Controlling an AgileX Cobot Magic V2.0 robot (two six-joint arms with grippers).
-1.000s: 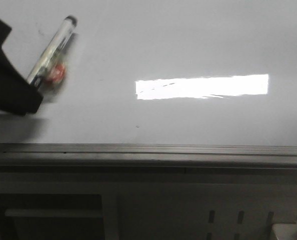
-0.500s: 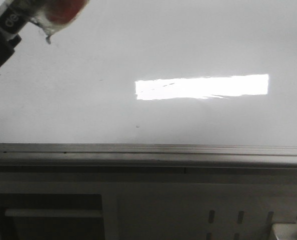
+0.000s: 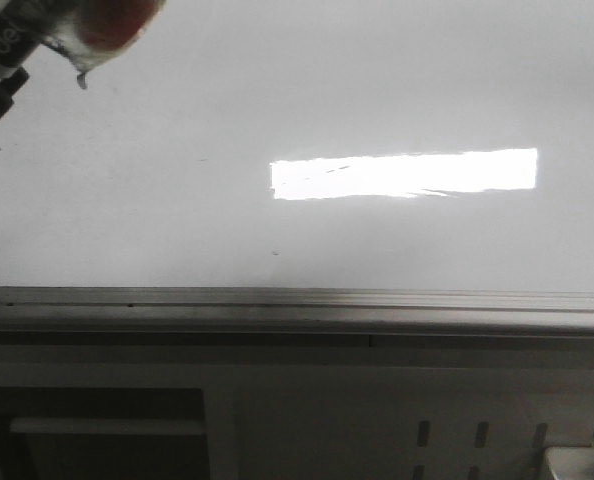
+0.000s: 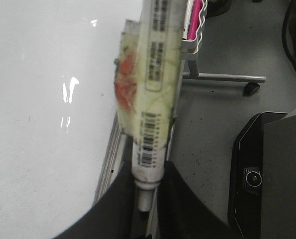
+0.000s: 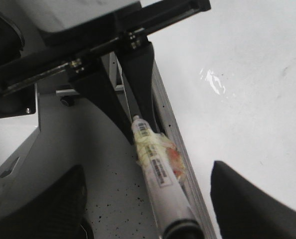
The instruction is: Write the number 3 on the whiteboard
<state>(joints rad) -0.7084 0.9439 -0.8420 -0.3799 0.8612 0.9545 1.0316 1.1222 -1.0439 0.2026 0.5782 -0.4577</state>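
Filling most of the front view, the large glossy white whiteboard (image 3: 307, 90) lies flat, with its grey metal rail (image 3: 297, 310) running along the near edge. A bright rectangular glare (image 3: 404, 173) sits on the board right of centre, and only a few tiny dark specks mark the surface; no drawn number 3 can be made out in any view.

The left gripper (image 4: 147, 191) is pinching a white cylindrical marker pen (image 4: 157, 84), its two black fingers pressed against the lower barrel near the barcode label. The pen carries a wrap of clear tape with an orange-red patch (image 4: 124, 82). In the left wrist view the pen hangs beside the board's railed edge, over speckled grey floor (image 4: 213, 129).

In the front view the pen shows only at the upper left corner, above the board. The right gripper's (image 5: 138, 204) dark fingers stand spread apart, holding nothing.
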